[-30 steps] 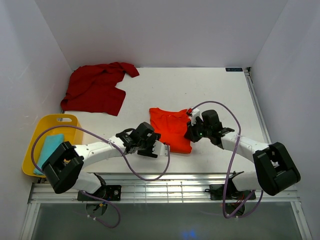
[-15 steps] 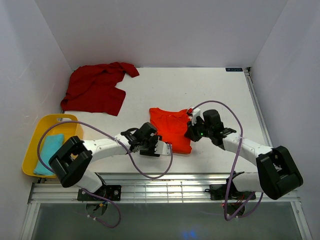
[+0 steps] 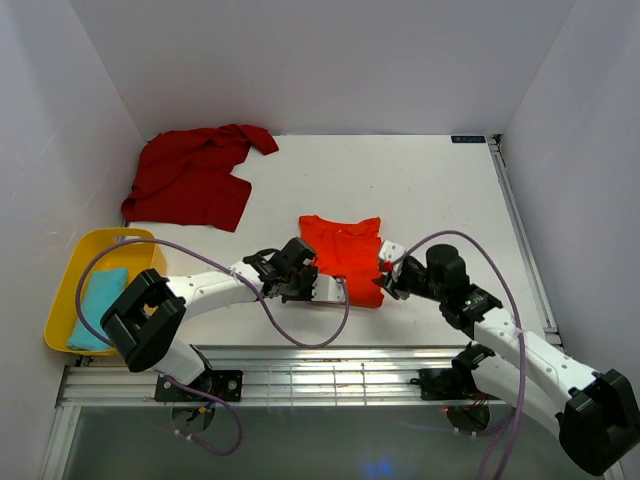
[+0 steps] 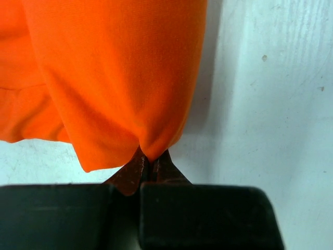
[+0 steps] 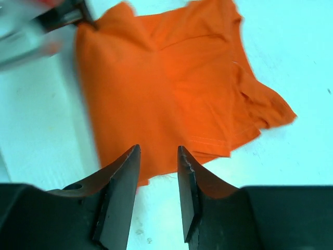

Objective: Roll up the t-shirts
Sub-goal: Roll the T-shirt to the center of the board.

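From above, the orange shirt [image 3: 343, 252] lies folded narrow on the desk [image 3: 440, 190], close to the near edge and about midway between the left and right edges. The red shirt [image 3: 192, 178] lies crumpled at the far left corner, well apart from it. A yellow tray [image 3: 62, 285] sits off the desk's left edge with a teal cloth [image 3: 100, 300] in it. The left gripper [image 3: 334, 290] meets the orange shirt's near left corner. The right gripper [image 3: 386, 278] sits just beside its near right corner.

In the left wrist view, the left gripper [image 4: 149, 165] is clamped on a corner of the orange shirt [image 4: 114, 78]. The cloth bunches into a point where the fingers pinch it, and the rest lies spread on the desk [image 4: 270, 104].

In the right wrist view, the right gripper [image 5: 158, 150] has its fingers apart with nothing between them, low over the shirt's near edge. The orange shirt [image 5: 166, 88] lies flat on the desk [image 5: 291, 47], a sleeve fanning out to the right. The left gripper [image 5: 49, 23], blurred, holds the shirt's corner at the upper left.
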You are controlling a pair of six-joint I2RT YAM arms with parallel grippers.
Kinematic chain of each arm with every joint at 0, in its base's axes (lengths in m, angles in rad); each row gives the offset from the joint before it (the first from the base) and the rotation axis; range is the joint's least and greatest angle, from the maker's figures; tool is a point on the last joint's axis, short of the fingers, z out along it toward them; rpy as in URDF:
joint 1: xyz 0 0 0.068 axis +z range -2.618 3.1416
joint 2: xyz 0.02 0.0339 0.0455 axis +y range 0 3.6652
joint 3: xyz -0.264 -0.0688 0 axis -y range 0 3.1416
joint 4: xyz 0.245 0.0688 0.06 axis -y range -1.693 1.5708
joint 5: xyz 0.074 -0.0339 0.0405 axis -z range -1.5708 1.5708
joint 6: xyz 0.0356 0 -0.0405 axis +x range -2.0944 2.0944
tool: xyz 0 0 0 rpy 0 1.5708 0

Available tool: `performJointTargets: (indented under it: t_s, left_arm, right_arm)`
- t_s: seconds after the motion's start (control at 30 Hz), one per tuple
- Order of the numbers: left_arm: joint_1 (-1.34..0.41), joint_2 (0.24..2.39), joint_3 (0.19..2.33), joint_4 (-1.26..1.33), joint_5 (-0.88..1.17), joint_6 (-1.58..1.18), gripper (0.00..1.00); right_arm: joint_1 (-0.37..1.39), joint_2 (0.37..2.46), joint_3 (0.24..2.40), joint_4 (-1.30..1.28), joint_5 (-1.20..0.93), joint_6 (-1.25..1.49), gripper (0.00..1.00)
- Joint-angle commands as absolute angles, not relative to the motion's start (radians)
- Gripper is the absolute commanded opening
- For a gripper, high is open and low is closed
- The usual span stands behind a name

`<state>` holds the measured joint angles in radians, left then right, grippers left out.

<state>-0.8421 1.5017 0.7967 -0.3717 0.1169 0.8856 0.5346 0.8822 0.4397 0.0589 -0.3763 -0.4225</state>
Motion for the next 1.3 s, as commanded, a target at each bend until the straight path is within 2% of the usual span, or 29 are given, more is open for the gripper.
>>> performJointTargets:
  t_s: [0.0,0.03,0.17,0.37,0.53,0.73,0.8,0.83,0.87,0.93,1.27]
  left_arm:
    - [-0.815,1.466,0.857,-0.396,0.149,0.858,0.00]
    - [-0.801,1.463,0.876,-0.406,0.155,0.854,0.00]
    - [-0.790,1.454,0.893,-0.419,0.175,0.851,0.00]
    - [-0.790,1.459,0.905,-0.419,0.190,0.847,0.00]
    - [-0.790,1.465,0.910,-0.419,0.199,0.842,0.00]
    - [-0.785,1.462,0.911,-0.422,0.206,0.834,0.00]
    - [-0.782,1.459,0.910,-0.425,0.207,0.833,0.00]
    - [-0.781,1.459,0.911,-0.436,0.210,0.830,0.00]
    - [-0.778,1.454,0.913,-0.454,0.218,0.828,0.00]
    - [-0.772,1.448,0.922,-0.480,0.229,0.821,0.00]
    - [-0.767,1.382,0.962,-0.728,0.409,0.716,0.00]
  right_arm:
    - [0.667,0.813,0.374,0.019,-0.333,-0.665,0.41]
    - [0.702,0.808,0.359,0.002,-0.312,-0.726,0.45]
    - [0.827,0.845,0.347,-0.075,-0.123,-0.756,0.45]
    - [0.850,0.913,0.324,0.034,0.053,-0.762,0.47]
    - [0.850,0.943,0.310,0.126,0.025,-0.749,0.49]
    - [0.851,1.023,0.330,0.106,-0.032,-0.741,0.48]
    - [0.850,1.043,0.333,0.095,-0.055,-0.742,0.45]
    - [0.850,1.049,0.340,0.084,-0.055,-0.738,0.25]
    - [0.850,1.061,0.369,0.046,-0.049,-0.727,0.11]
    - [0.850,1.060,0.396,-0.024,-0.055,-0.729,0.08]
    - [0.850,0.894,0.504,-0.386,-0.365,-0.798,0.08]
